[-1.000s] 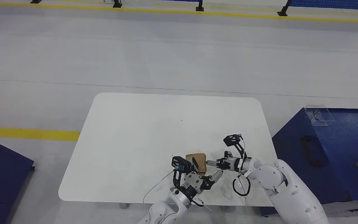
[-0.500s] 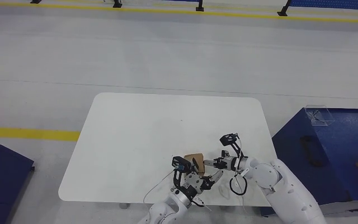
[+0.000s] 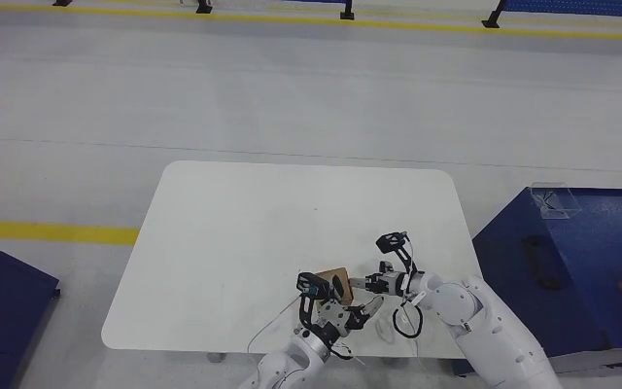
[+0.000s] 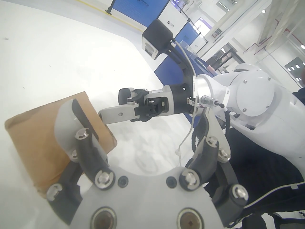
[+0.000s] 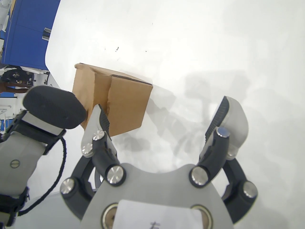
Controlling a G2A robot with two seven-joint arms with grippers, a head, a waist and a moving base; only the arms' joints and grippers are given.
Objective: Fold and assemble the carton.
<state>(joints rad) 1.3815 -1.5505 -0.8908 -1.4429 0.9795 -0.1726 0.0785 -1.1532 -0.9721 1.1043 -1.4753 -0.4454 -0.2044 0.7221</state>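
While both arms hover low over it, the brown carton (image 3: 337, 282) sits on the white table (image 3: 243, 243), folded up into a box shape, and the table's robot-side edge runs close by the carton. On the carton's face turned toward the right arm, two flaps meet in a rough, slightly crumpled seam. The left gripper (image 4: 138, 111) is just beside the carton on the robot's side, its fingers spread wide apart and gripping nothing; one finger (image 4: 71, 120) lies along the carton's side with its dark pad facing away from the cardboard, so the carton is outside the jaws. The right gripper (image 5: 162, 107) comes at the carton from the opposite flank, also spread wide and holding nothing. In the left wrist view, one of its fingertips (image 4: 107, 117) meets the carton's right side edge, while in the right wrist view its other finger stands well apart from the carton over bare tabletop. A black cable (image 3: 403, 321) loops at the right wrist, on the far side of that gripper from the carton. Farther out past the right arm from the carton stands a blue cabinet (image 3: 554, 263), off the table.
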